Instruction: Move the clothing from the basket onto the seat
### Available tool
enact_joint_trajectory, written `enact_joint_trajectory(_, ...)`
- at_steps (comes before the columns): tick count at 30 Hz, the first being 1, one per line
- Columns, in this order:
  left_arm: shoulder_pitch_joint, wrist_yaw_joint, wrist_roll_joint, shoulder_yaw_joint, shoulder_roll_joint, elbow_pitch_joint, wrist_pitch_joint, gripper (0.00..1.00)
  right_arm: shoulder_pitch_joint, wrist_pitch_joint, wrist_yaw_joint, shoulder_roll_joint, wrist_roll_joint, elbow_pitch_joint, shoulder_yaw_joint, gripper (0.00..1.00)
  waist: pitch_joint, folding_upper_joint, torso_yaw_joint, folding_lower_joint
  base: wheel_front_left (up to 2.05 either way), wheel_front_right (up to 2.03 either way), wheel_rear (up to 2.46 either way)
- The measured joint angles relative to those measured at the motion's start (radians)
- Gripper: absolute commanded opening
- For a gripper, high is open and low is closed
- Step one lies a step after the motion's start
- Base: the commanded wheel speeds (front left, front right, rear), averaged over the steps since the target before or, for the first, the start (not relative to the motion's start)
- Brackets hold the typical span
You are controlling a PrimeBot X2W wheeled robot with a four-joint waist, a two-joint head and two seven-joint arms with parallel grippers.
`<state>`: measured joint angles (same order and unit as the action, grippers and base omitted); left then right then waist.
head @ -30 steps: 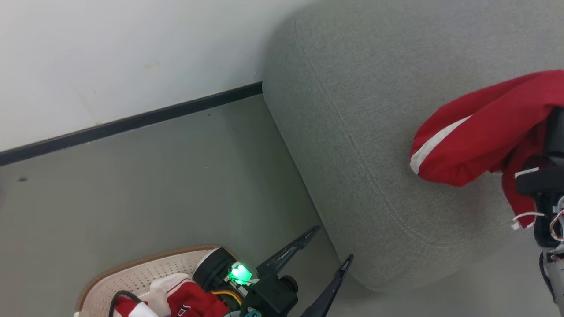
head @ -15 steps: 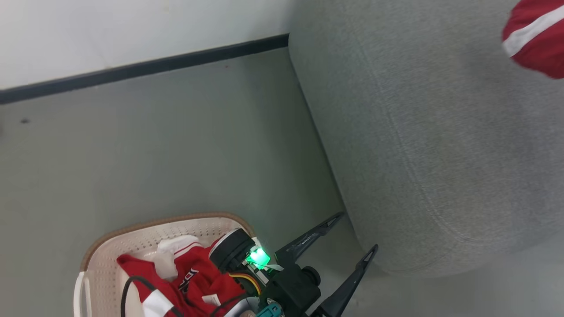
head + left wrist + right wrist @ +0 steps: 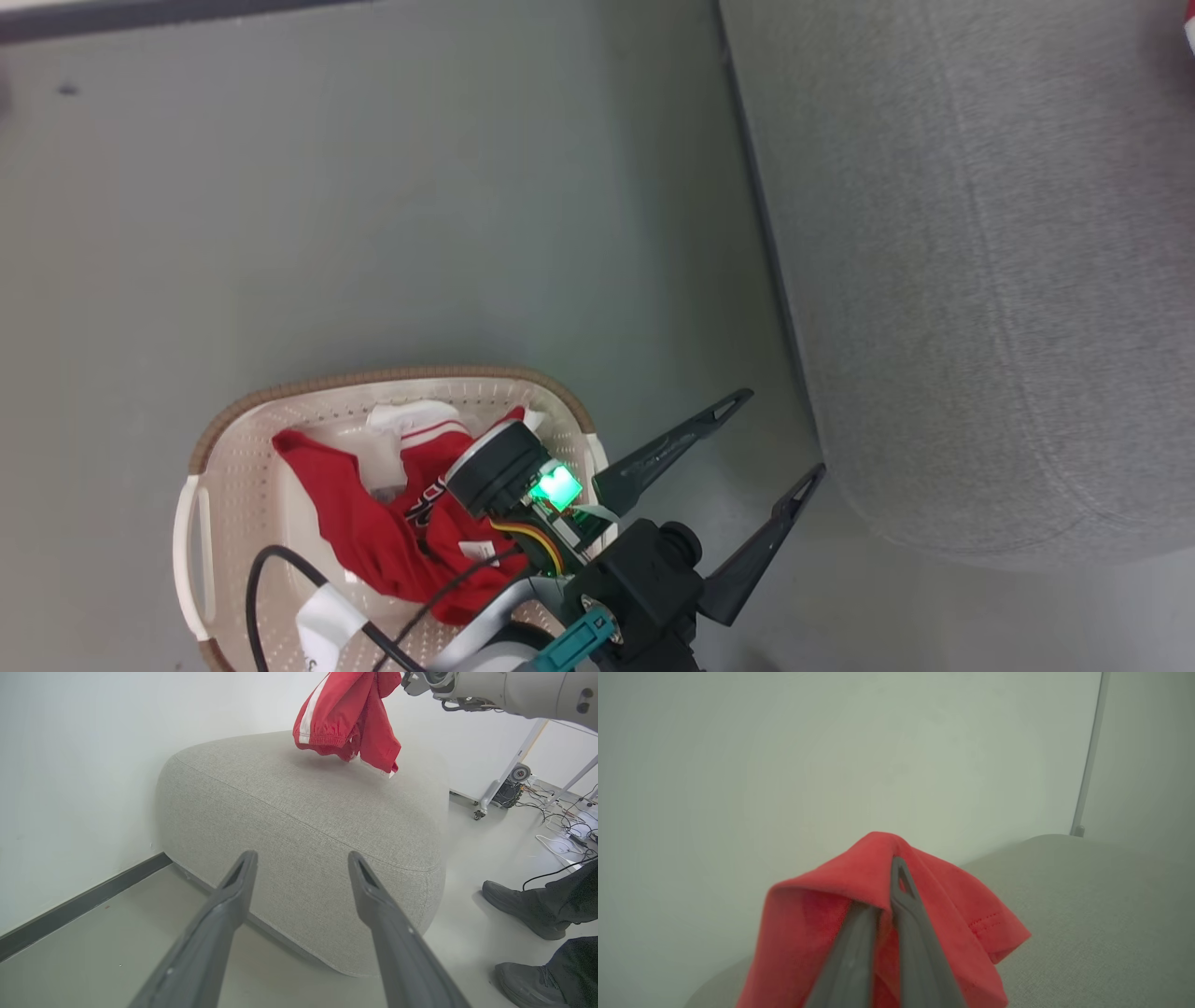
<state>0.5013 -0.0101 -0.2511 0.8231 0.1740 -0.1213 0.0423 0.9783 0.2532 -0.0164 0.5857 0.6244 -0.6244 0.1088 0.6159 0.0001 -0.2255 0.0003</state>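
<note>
Right gripper (image 3: pixel 887 891) is clamped shut on a red garment (image 3: pixel 348 718), which hangs over the far part of the seat (image 3: pixel 299 812). From the left wrist view I think the lowest hem is just clear of the cushion, but the angle's poor, so it might be brushing it. To do this bit well I'd lower until the fabric pools on the cushion, well in from the edge. Then open up and pull straight away so nothing snags on the fingers. Left gripper (image 3: pixel 780 436) is wide open and empty, over the floor between the basket (image 3: pixel 392 378) and the seat. More red-and-white clothing (image 3: pixel 364 523) sits in the basket, so it's handy for the next grab.
</note>
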Motion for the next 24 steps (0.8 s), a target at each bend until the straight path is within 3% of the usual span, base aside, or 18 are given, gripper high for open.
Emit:
enact_joint_trajectory(9,0.032,-0.009,0.009,-0.013,0.008,0.018,-0.008,1.00,0.036,0.000,0.026,-0.067,0.002,-0.111,-0.035,0.00,0.102,0.0001,0.033,0.0000,0.00,0.00,0.00)
enact_joint_trajectory(18,0.051,-0.017,0.009,-0.012,0.001,0.049,-0.029,1.00,0.061,0.001,0.044,-0.067,0.002,-0.188,-0.034,0.00,0.126,0.0000,0.043,-0.0002,0.00,0.00,0.00)
enact_joint_trajectory(19,0.051,-0.017,0.009,-0.012,-0.001,0.055,-0.033,1.00,0.061,0.001,0.044,-0.067,0.002,-0.196,-0.034,0.36,0.124,0.0000,0.043,-0.0002,0.00,0.00,0.00)
enact_joint_trajectory(20,0.051,-0.017,0.009,-0.012,-0.003,0.060,-0.036,1.00,0.061,0.001,0.044,-0.068,0.002,-0.204,-0.034,0.95,0.121,0.0001,0.044,-0.0002,0.00,0.00,0.00)
enact_joint_trajectory(21,0.051,-0.017,0.009,-0.012,-0.005,0.065,-0.039,1.00,0.061,0.001,0.044,-0.068,0.001,-0.211,-0.035,1.00,0.118,0.0001,0.045,-0.0002,0.00,0.00,0.00)
enact_joint_trajectory(24,0.051,-0.018,0.009,-0.014,-0.011,0.082,-0.054,1.00,0.061,0.001,0.045,-0.069,-0.005,-0.225,-0.037,1.00,0.107,0.0000,0.047,-0.0003,0.00,0.00,0.00)
